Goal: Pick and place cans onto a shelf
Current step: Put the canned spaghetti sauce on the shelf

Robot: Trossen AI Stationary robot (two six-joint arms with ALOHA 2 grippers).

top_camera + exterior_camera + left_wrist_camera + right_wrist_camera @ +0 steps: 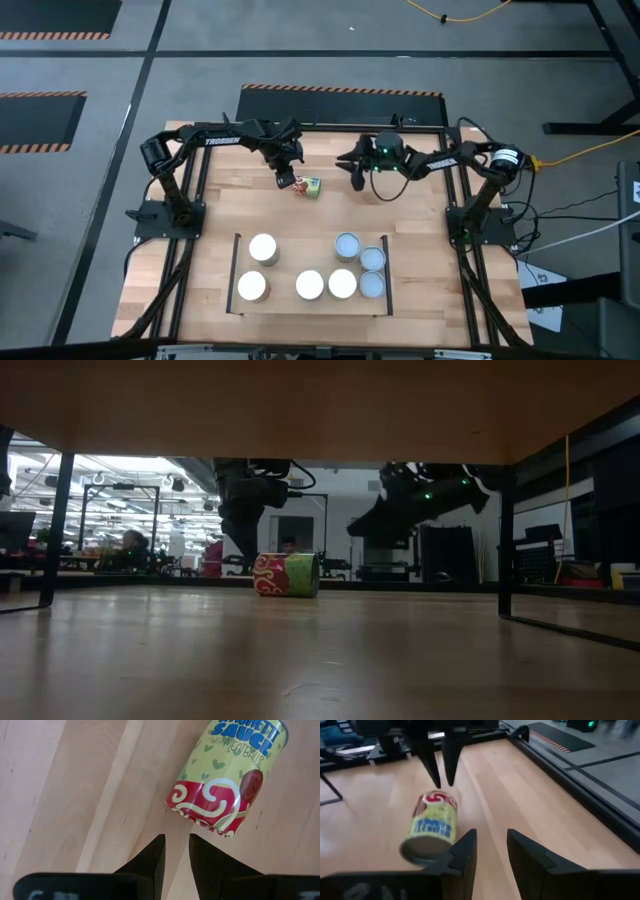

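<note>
A can (308,186) with a red, green and yellow label lies on its side on the wooden table, toward the far edge; it also shows in the low view (287,574). My left gripper (175,840) points down just off the can's red end (210,815), fingers a narrow gap apart with nothing between them. My right gripper (491,836) hangs nearly level to the can's right (431,827), open and empty. The shelf (290,262) lies toward the near edge, with several cans such as one (263,247) standing upright on it.
Black frame rails (455,180) run along the table's sides and far edge. Bare wood lies between the lying can and the shelf's far edge (300,236). The two arms stand close together over the far half of the table.
</note>
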